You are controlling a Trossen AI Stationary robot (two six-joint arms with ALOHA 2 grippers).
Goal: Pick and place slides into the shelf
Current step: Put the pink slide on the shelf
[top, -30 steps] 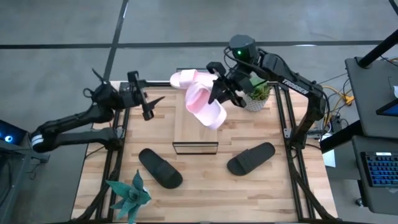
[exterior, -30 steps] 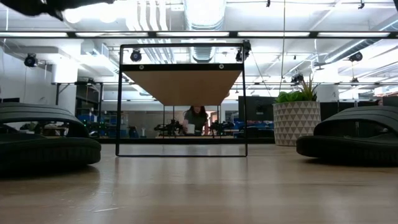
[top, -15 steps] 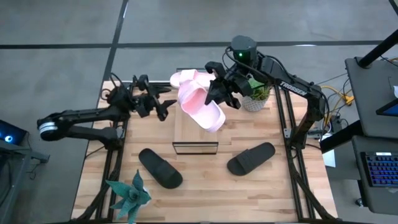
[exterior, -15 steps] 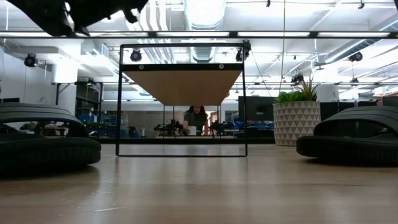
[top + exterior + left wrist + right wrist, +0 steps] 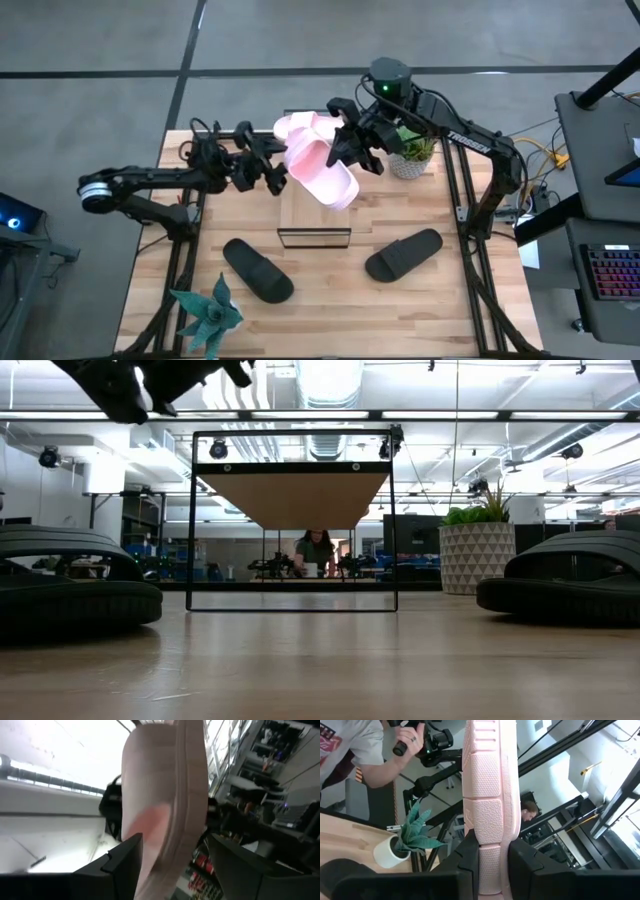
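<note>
My right gripper [image 5: 348, 150] is shut on a pale pink slide [image 5: 322, 172], which it holds up sole down over the far part of the shelf [image 5: 314, 212]. A second pink slide [image 5: 298, 125] lies by the shelf's far end. My left gripper [image 5: 274, 174] is open at the held slide's left side. In the left wrist view its fingers stand on either side of that slide [image 5: 165, 810]. Two black slides [image 5: 258, 270] [image 5: 403, 254] lie soles down on the table in front of the shelf. My right gripper pinches the pink slide's sole [image 5: 490, 855] between its two fingers, one on each face. The fingers come level from the table's right side. The slide is sole down, lifted clear above the shelf. My left gripper: I cannot tell whether its fingers touch the slide.
A green plant in a white pot [image 5: 412, 155] stands at the far right, close to my right arm. A teal plant [image 5: 207, 312] stands at the near left corner. Beyond the table a person's hand [image 5: 410, 742] holds a device.
My left gripper has gone toward the table's right edge, up to the held pink slide, and has rolled as it went. It has stayed open. My right gripper has kept the slide up over the shelf, nearly still.
</note>
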